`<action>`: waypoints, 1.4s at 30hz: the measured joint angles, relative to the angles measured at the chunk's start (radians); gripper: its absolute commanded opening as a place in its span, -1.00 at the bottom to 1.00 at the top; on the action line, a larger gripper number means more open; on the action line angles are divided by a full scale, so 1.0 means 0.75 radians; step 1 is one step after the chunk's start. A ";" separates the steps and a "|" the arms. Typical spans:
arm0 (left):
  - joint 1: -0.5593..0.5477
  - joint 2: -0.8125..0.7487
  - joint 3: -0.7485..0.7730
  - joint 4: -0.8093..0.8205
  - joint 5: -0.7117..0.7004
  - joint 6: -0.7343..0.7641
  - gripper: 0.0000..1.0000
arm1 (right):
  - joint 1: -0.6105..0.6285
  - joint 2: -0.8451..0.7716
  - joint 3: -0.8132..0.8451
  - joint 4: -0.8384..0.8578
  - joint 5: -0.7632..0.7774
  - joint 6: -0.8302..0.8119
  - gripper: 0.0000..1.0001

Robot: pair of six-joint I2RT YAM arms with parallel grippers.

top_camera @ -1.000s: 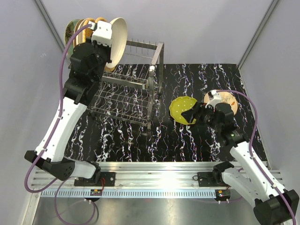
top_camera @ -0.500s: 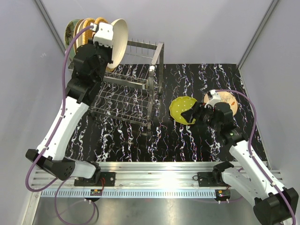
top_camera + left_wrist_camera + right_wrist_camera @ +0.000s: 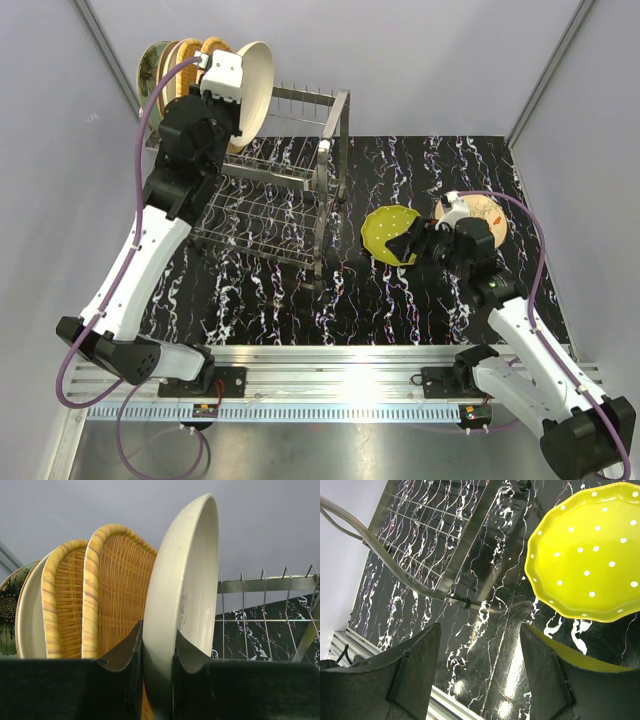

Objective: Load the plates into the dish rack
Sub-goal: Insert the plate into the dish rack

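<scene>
- The left gripper (image 3: 159,631) is raised over the far-left corner of the worktop (image 3: 400,300). Its two fingers are pinched on the lower rim of a cream plate (image 3: 186,575), one finger on each face.
- The cream plate stands on edge, nearly upright, at the left end of the dish rack's (image 3: 290,195) upper tier. Whether its bottom edge already sits between the prongs cannot be told — the fingers hide it.
- Just left of it two orange wicker plates (image 3: 117,595) stand on edge side by side. Beyond them stand a pale plate (image 3: 30,625) and a green patterned plate (image 3: 7,612), all leaning the same way.
- To the right of the cream plate the rack's upright prongs (image 3: 242,610) are bare.
- The dish rack fills the left half of the worktop, with its tall end frame toward the middle.
- The right gripper (image 3: 480,647) hangs low over the middle of the worktop — its fingers are spread wide with nothing between them.
- A lime dotted plate (image 3: 590,550) lies flat just ahead of the right gripper, right of the rack's end frame. No fingertip touches its rim.
- A beige floral plate (image 3: 494,212) lies flat near the worktop's right edge, partly hidden beneath the right wrist.
</scene>
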 measured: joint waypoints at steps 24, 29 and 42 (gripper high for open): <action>0.041 0.005 0.149 -0.090 0.063 0.083 -1.00 | 0.000 0.005 0.000 0.001 -0.001 0.001 0.43; 0.041 -0.003 0.048 -0.091 0.071 0.080 -1.00 | 0.000 0.005 0.000 0.000 -0.001 0.000 0.44; 0.048 -0.005 -0.032 -0.054 0.066 0.067 -1.00 | 0.000 0.005 -0.001 0.000 -0.001 0.000 0.44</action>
